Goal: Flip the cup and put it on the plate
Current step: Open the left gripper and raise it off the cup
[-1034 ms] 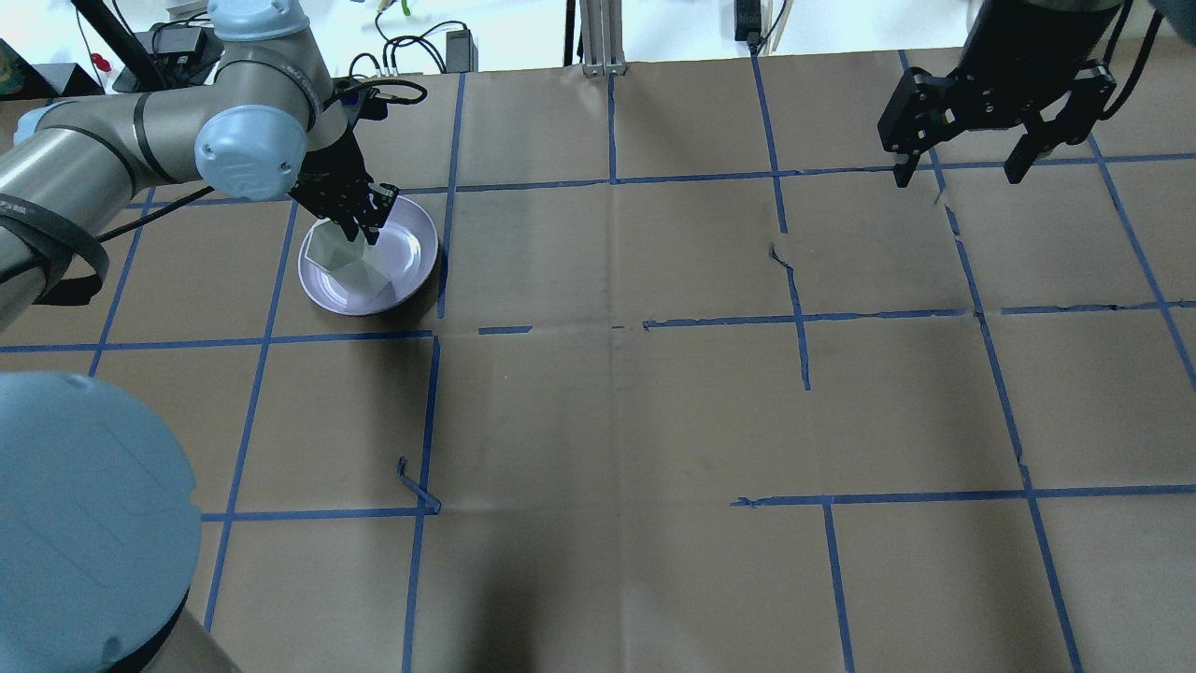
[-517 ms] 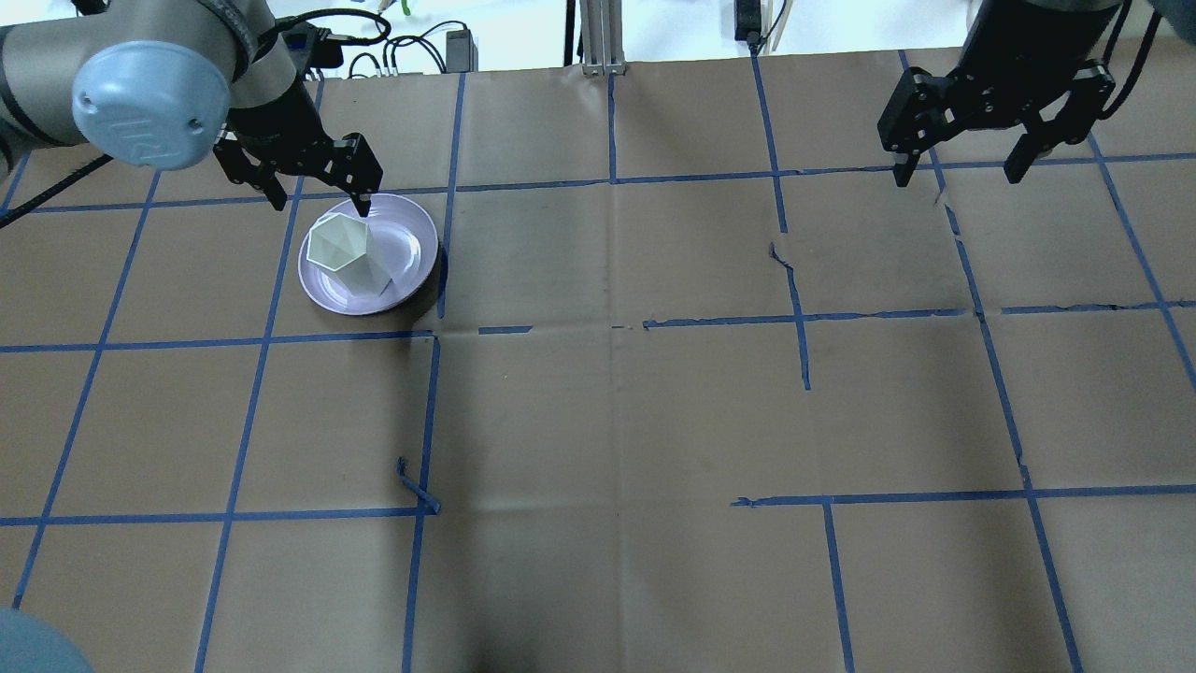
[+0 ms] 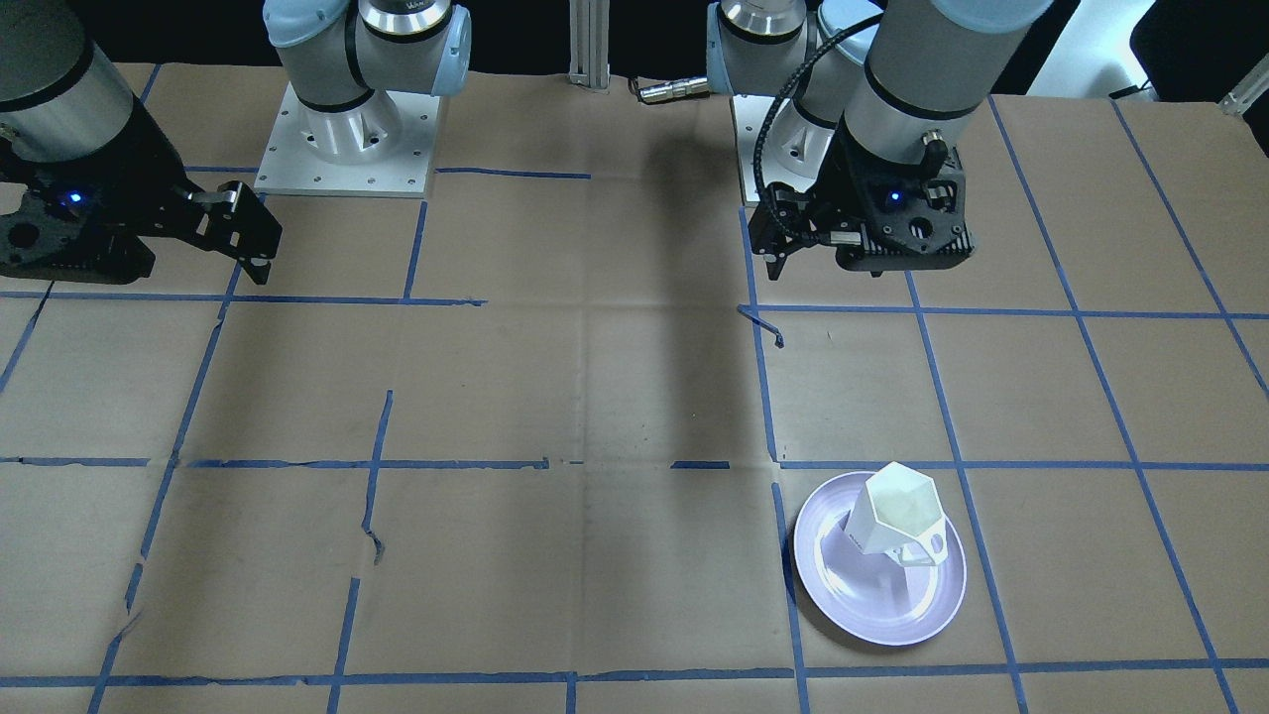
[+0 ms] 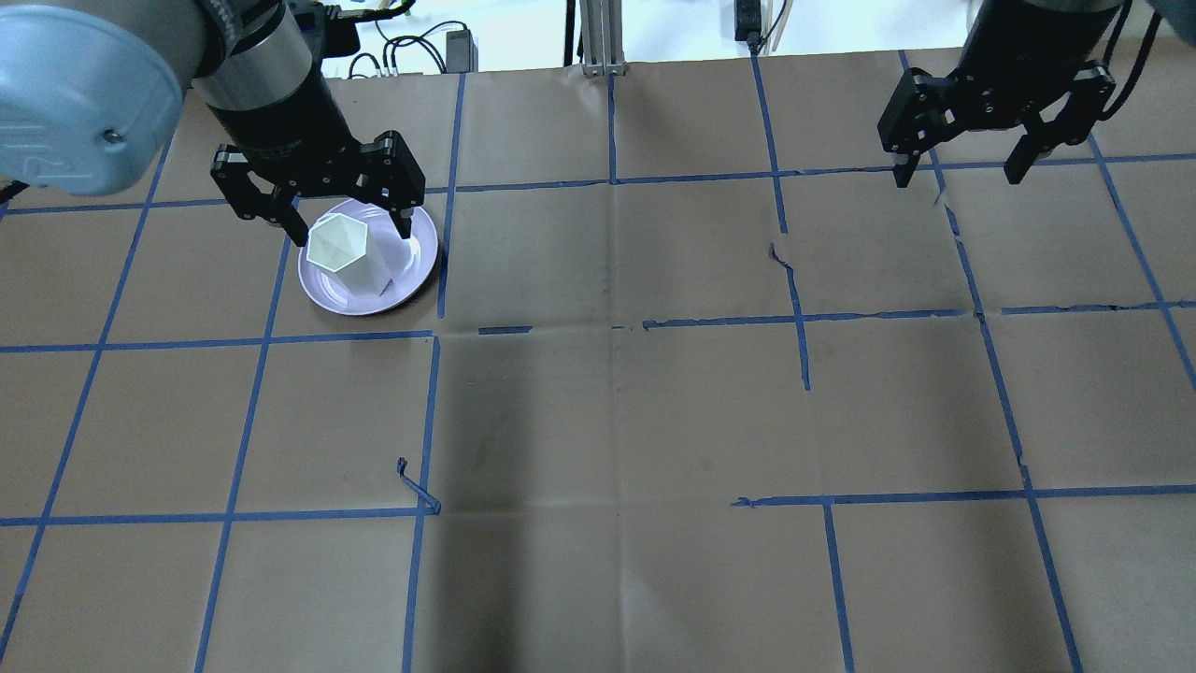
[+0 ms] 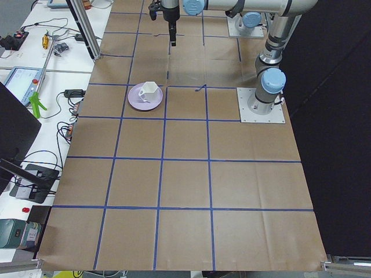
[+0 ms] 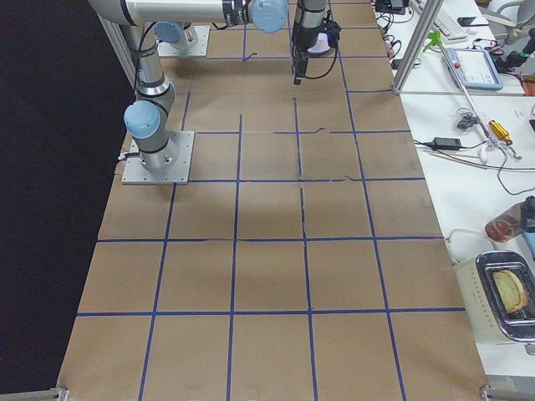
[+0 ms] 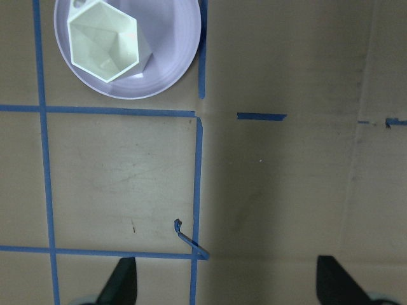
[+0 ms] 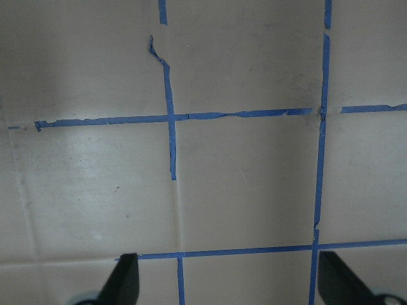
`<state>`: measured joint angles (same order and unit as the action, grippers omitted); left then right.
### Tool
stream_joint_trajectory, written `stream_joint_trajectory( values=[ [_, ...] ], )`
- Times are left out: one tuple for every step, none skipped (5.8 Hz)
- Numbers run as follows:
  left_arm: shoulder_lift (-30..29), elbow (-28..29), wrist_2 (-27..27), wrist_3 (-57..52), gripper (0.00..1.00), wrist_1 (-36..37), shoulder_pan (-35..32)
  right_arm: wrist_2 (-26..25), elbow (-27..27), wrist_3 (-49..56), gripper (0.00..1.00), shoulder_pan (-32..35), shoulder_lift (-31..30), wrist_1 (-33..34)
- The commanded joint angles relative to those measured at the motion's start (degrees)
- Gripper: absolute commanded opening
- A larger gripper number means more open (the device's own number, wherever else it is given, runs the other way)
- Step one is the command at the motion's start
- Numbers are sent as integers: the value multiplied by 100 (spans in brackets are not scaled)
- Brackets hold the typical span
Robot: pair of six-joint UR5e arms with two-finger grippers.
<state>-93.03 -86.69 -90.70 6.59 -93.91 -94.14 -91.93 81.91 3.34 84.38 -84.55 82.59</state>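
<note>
The white faceted cup (image 4: 344, 254) stands upright, hexagonal mouth up, on the pale lavender plate (image 4: 418, 264) at the far left of the table. It also shows in the front view (image 3: 895, 516) on the plate (image 3: 872, 600), and in the left wrist view (image 7: 105, 39) on the plate (image 7: 175, 60). My left gripper (image 4: 352, 230) is open and empty, raised well above the table and apart from the cup. In the left wrist view (image 7: 229, 283) its fingertips sit at the bottom edge. My right gripper (image 4: 957, 176) is open and empty at the far right.
The table (image 4: 617, 411) is covered in brown paper with a grid of blue tape lines. A loose curl of tape (image 4: 416, 486) sticks up near the left middle. Cables and a metal post (image 4: 598, 37) lie beyond the far edge.
My left gripper has let go of the cup, opened and risen away from it. The cup stays upright on the plate. The right arm has not moved.
</note>
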Motion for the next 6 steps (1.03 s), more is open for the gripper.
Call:
stream_joint_trajectory(
  values=[
    [127, -15, -18, 45, 99, -136, -96, 0, 0, 0, 100, 0, 0, 3],
    [136, -15, -9, 45, 99, -136, -96, 0, 0, 0, 100, 0, 0, 3],
    [144, -15, -9, 36, 99, -145, -61, 0, 0, 0, 100, 0, 0, 3],
    [144, -15, -9, 36, 99, -145, -60, 0, 0, 0, 100, 0, 0, 3],
    [171, -15, -9, 36, 99, -145, -52, 0, 0, 0, 100, 0, 0, 3],
    [197, -15, -9, 36, 99, -171, -43, 0, 0, 0, 100, 0, 0, 3]
  ],
)
